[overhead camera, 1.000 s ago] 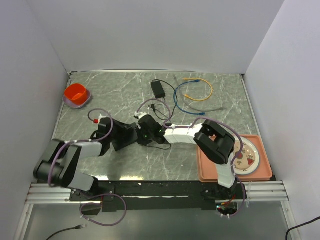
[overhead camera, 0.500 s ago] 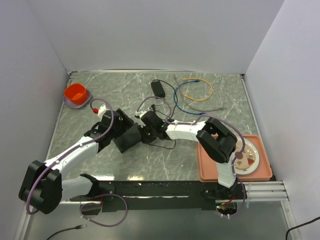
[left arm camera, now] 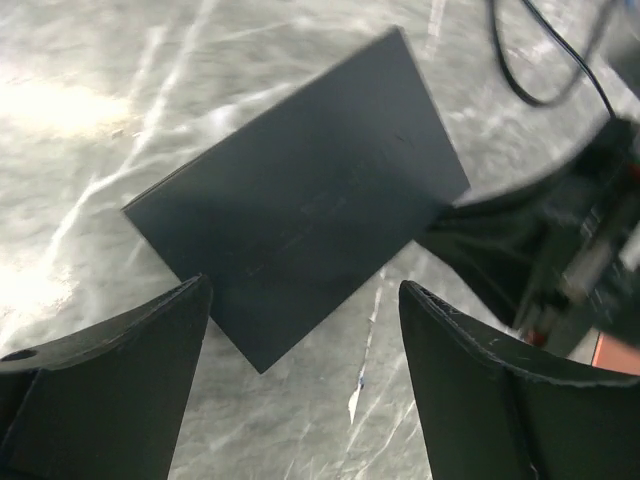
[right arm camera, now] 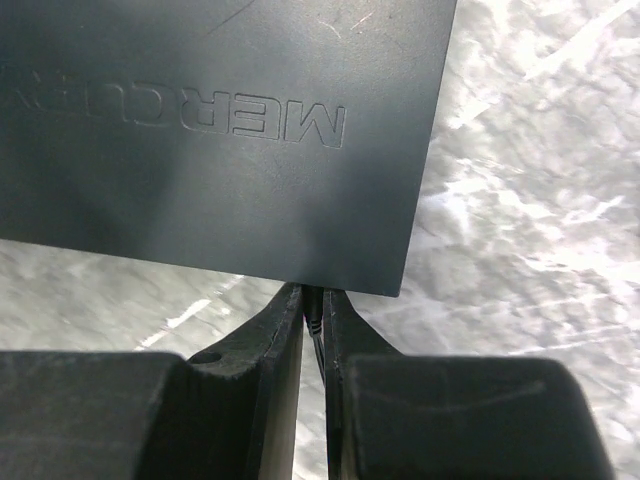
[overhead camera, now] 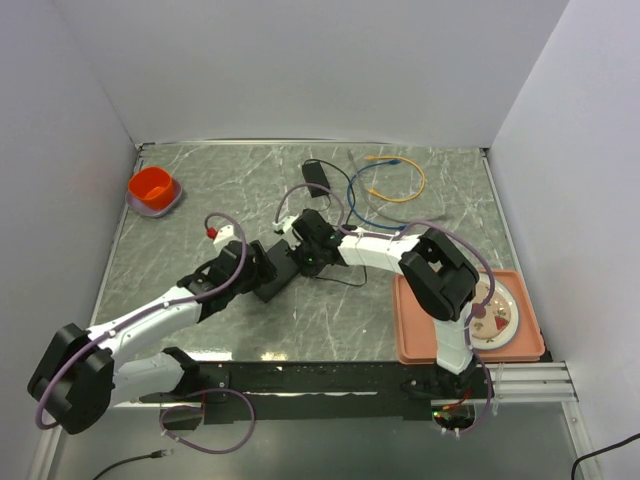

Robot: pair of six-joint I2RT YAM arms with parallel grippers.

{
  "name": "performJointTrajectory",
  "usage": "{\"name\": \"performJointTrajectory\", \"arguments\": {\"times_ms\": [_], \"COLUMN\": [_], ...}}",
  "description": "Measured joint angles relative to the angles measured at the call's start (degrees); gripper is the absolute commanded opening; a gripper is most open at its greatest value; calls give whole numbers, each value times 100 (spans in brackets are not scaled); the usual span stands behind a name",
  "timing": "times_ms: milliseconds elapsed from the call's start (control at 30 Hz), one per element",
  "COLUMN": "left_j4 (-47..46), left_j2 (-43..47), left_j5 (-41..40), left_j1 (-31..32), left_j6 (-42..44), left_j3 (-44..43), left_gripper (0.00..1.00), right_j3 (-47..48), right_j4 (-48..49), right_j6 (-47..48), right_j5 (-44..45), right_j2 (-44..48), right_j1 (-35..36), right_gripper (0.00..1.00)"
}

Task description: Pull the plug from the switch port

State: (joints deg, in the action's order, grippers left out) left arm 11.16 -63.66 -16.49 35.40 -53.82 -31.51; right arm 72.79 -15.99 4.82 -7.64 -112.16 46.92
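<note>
left arm stretched low from near-left to mid-table | left gripper (left arm camera: 303, 300) spread wide over switch (left arm camera: 300, 190), holding nothing | switch flat on table (overhead camera: 200, 200) | right arm bent in from right, right gripper (right arm camera: 313, 310) pinched on thin plug (right arm camera: 314, 322) at switch's long edge, port hidden

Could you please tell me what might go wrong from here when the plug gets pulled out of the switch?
1. The left fingers stand open over the black box and are not gripping it, so a pull may simply drag the box along the table instead of freeing anything.
2. The right fingers pinch only a thin sliver, apparently the plug, at the box's edge. So narrow a hold could slip off.
</note>
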Motion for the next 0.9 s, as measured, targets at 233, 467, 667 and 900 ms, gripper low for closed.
{"name": "performJointTrajectory", "arguments": {"times_ms": [233,467,667,900], "left_j4": [-374,-472,-463,-450], "left_j2": [92,-363,-1263,-2081], "left_j5": [59,-201,-748,-1060], "left_j1": [345,791,1248,1469], "left_j6": [833,1585,1987,2153], "left_j3": [57,-122,-479,-988], "left_gripper": [71,66,67,66], "right_j3": [-11,-81,-114,-114], "right_j4": [-44,61,125,127], "right_j6": [282,365,356,293], "right_j5": [-275,-715,-979,-984], "right_j2": [2,2,2,2], "right_j1": [-157,-321,-422,-428], "right_gripper": [0,0,0,0]}}
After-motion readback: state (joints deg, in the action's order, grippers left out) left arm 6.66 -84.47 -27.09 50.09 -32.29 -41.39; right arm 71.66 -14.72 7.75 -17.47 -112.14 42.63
